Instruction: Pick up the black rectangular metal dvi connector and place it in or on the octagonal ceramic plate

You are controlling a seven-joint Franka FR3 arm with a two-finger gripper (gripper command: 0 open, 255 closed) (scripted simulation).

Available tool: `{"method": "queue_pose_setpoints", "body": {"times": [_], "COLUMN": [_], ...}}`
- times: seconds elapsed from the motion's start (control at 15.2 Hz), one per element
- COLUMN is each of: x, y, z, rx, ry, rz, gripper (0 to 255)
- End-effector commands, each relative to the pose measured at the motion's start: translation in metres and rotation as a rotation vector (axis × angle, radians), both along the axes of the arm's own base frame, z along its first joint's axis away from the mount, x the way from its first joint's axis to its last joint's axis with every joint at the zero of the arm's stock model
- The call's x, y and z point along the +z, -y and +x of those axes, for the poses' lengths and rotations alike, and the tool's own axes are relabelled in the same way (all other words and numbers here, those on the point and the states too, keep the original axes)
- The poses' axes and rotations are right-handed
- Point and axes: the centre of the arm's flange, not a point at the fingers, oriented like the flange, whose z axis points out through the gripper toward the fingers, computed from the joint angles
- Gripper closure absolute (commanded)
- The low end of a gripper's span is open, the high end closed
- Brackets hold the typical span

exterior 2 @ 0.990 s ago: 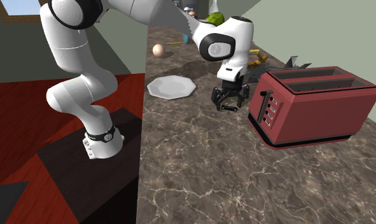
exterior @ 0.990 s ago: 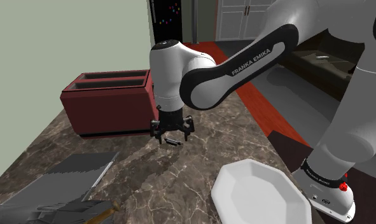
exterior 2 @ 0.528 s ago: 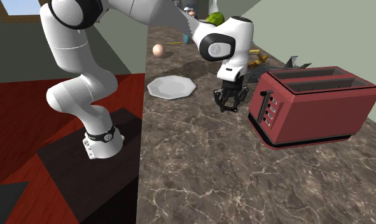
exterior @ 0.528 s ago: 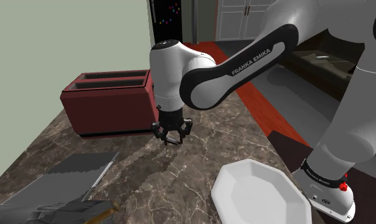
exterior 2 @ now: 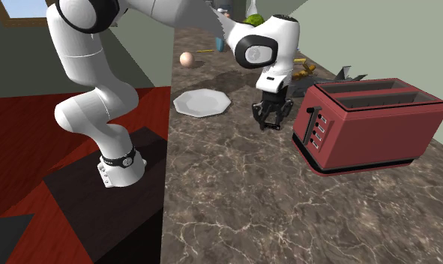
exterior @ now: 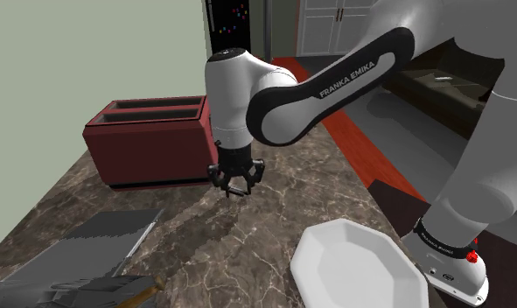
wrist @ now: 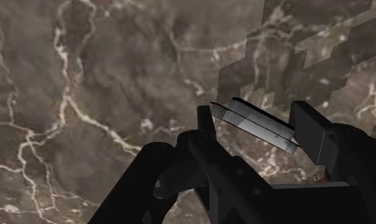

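Fingers [wrist: 310, 130] risen slightly off worktop [exterior: 291, 203]; clamped on connector [wrist: 256, 124] | grasp done; lift begun | left: carry to plate [exterior: 357, 267], release

The black claw [exterior: 235, 186] hangs just above the middle of the brown marbled surface [exterior: 282, 206], its fingers drawn in on a small dark dvi connector [exterior: 237, 192] that is hard to make out. A dark red toaster [exterior: 147, 144] stands by the surface's left edge, close to the left of the claw. A white octagonal plate [exterior: 357, 267] lies at the near right edge, well apart from both.
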Motion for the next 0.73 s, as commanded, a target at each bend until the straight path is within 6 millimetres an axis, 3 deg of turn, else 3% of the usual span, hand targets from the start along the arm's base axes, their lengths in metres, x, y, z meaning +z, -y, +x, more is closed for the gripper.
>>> {"method": "queue_pose_setpoints", "body": {"times": [0.0,0.66], "x": [0.010,0.063], "y": [-0.001,-0.001], "z": [-0.001,-0.001], "rx": [0.000,0.000], "ry": [0.000,0.000], "rz": [0.000,0.000], "gripper": [255,255]}}
